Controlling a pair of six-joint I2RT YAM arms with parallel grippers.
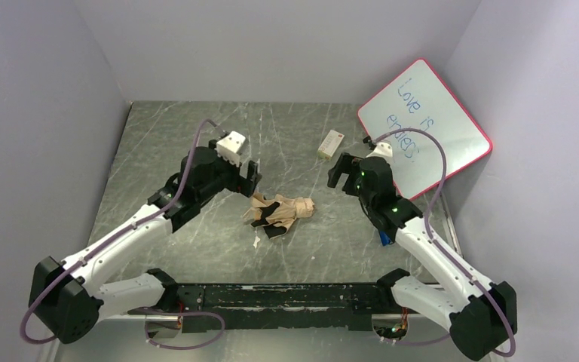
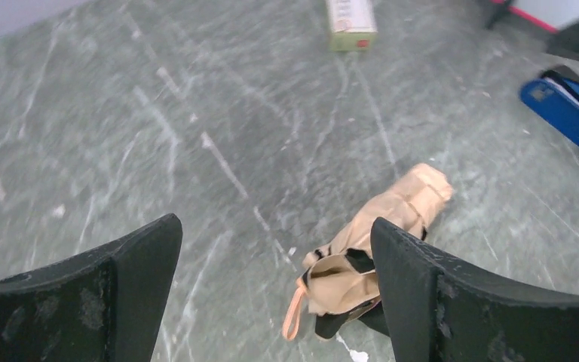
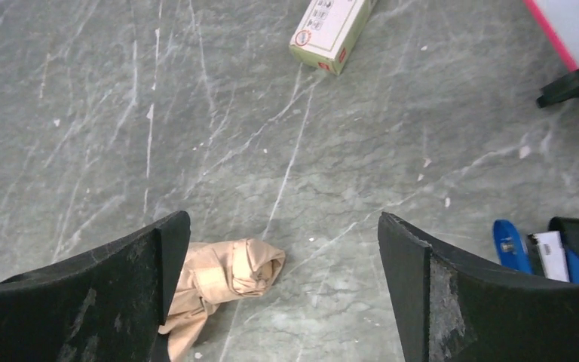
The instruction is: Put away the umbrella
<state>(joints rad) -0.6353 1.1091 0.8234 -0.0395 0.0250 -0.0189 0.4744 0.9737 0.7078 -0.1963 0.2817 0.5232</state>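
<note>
Enclosure: 3 plain pale walls [image 1: 271,45] at left, back and right. Surface: 1 grey-green table [image 1: 196,136] with a stone-like finish, crossed by white veins and scratches, with a few pale specks. Item 1: umbrella [image 1: 280,213], folded into a crumpled tan bundle with black parts showing and a thin tan strap loop at one end; it lies flat at mid-table, between the 2 grippers and touching neither. Item 2: left gripper [image 2: 275,230], jaws spread wide, nothing between them, above the table just left of the umbrella. Item 3: right gripper [image 3: 285,222], jaws likewise spread wide and empty, to the umbrella's right. Item 4: small cream box [image 1: 330,143], lying toward the back. Item 5: pink-framed whiteboard [image 1: 426,128] with blue handwriting, at the back right corner. Item 6: blue stapler-like object [image 2: 565,113], on the right side under the right arm.
</note>
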